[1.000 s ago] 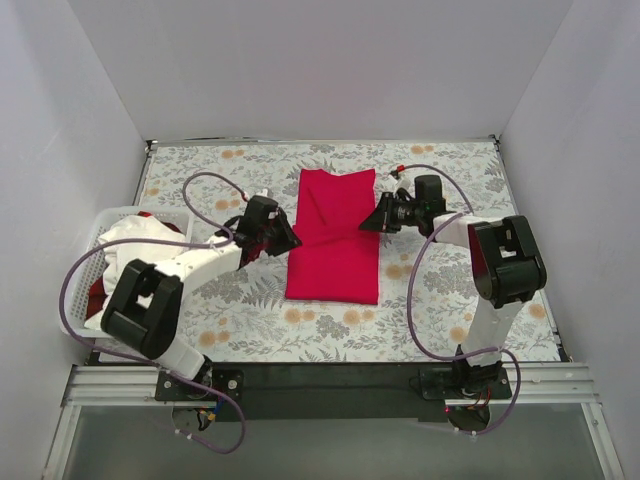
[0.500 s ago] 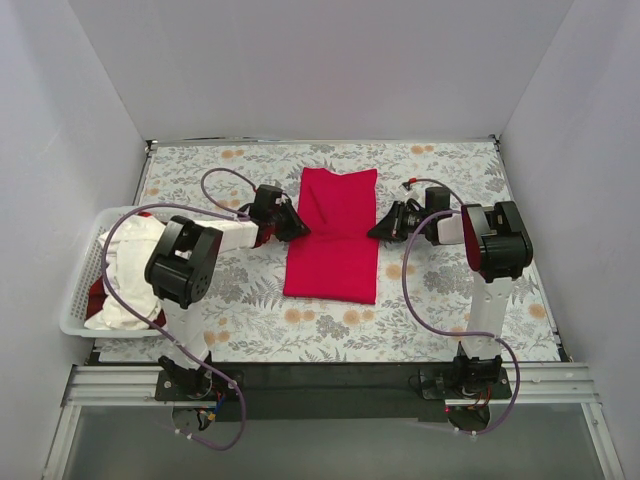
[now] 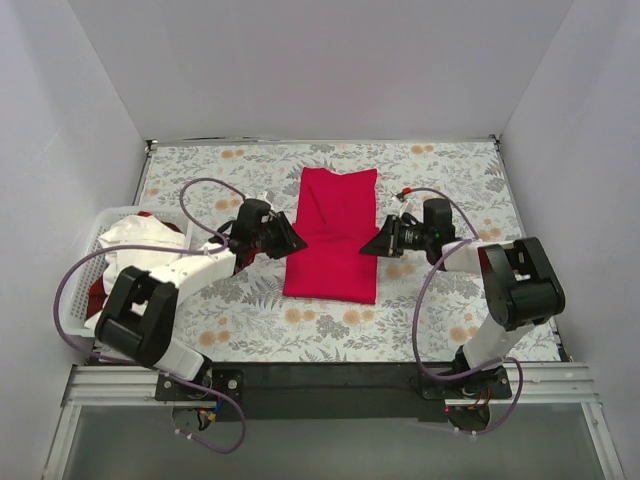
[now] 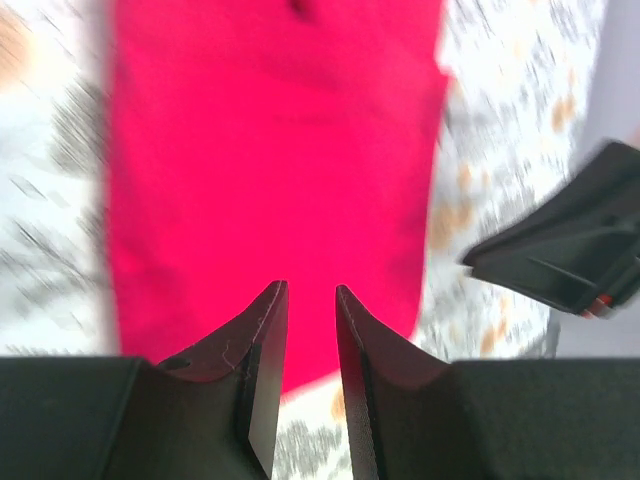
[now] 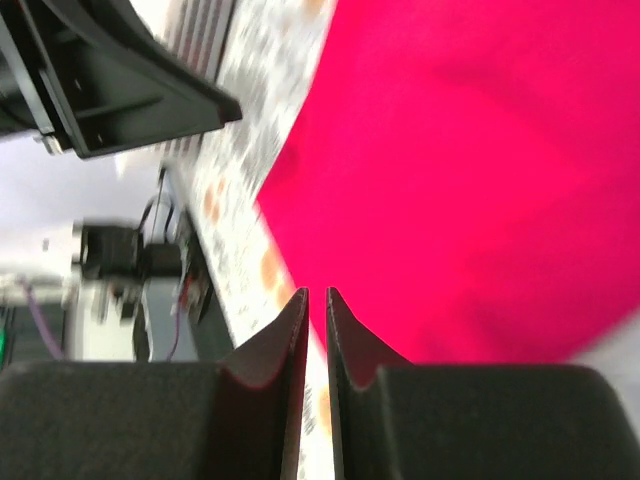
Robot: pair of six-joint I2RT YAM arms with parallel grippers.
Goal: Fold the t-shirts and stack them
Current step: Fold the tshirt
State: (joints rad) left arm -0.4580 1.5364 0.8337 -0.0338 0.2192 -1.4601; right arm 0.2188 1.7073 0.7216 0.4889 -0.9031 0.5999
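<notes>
A bright red t-shirt [image 3: 333,235] lies folded into a long rectangle in the middle of the table. My left gripper [image 3: 298,243] points at its left edge, low over the cloth, jaws a little apart with nothing between them [image 4: 311,288]. From the other side my right gripper [image 3: 366,250] points at the shirt's right edge, its jaws closed to a thin empty slit [image 5: 316,291]. Neither gripper holds the red t-shirt [image 4: 270,150] [image 5: 470,170]. A white t-shirt [image 3: 135,250] is heaped in the basket, with another red t-shirt [image 3: 97,297] under it.
The white slatted basket [image 3: 72,310] stands at the table's left edge. A floral grey cloth [image 3: 440,330] covers the table. White walls close in the back and both sides. Purple cables loop from both arms.
My right gripper has slid a little toward the near side along the red t-shirt's edge, and both arms have changed pose. The shirt itself has not visibly moved.
</notes>
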